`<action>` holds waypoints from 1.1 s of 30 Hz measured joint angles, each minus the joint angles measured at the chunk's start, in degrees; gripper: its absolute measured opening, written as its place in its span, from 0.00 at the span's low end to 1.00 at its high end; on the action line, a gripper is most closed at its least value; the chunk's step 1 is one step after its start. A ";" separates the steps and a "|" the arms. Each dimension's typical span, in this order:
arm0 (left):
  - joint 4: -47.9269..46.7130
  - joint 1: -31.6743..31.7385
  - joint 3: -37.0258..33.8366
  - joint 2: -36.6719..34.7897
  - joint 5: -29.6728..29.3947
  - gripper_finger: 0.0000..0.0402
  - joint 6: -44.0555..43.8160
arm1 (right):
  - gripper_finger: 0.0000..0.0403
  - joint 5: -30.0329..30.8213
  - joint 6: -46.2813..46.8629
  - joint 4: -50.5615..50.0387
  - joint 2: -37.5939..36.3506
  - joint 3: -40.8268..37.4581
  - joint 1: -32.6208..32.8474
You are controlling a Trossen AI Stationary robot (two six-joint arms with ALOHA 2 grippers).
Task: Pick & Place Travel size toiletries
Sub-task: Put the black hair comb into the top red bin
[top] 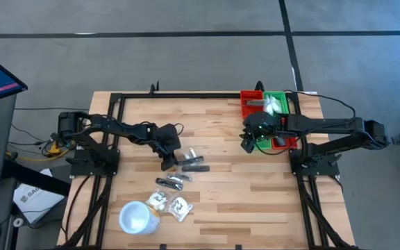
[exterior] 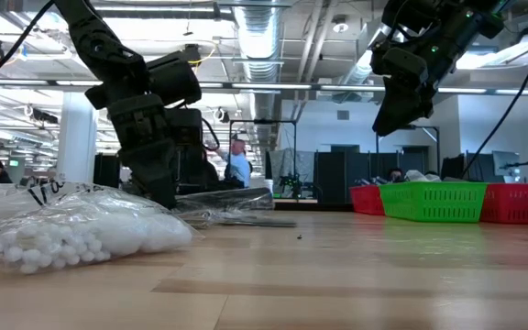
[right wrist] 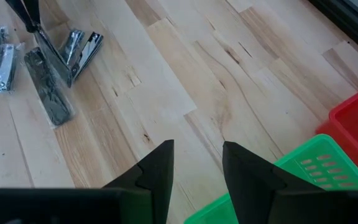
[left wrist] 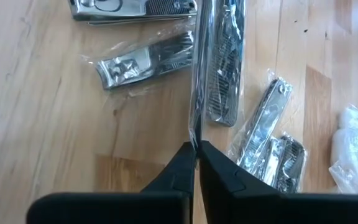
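Both fingers of the left gripper [left wrist: 196, 152] pinch a packaged comb's [left wrist: 221, 68] plastic edge.

left gripper [top: 167, 164] down low mid-frame, fingers pinched tight. right gripper [top: 247, 144] hangs raised at right, fingers parted.

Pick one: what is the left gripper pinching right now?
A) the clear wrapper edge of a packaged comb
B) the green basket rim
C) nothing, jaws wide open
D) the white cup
A: in the left wrist view the left gripper has its jaws shut on the clear wrapper of the packaged comb, lying on the table among the other wrapped items.
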 joint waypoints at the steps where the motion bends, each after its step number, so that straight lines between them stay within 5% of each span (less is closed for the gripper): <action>1: 0.09 0.00 0.00 0.00 0.00 0.01 0.00 | 0.32 0.00 0.00 0.00 0.00 0.00 0.00; 14: 0.24 -0.55 0.07 -11.46 -0.41 0.00 -0.02 | 0.32 0.00 0.02 0.76 0.00 0.00 0.00; 21: 0.36 -0.55 0.07 -17.27 -6.44 0.00 -0.05 | 0.32 -0.06 0.02 5.82 0.00 0.00 0.00; 33: 7.84 -0.55 0.07 -18.10 -10.13 0.00 0.51 | 0.32 -8.60 -2.89 19.77 0.00 0.00 1.91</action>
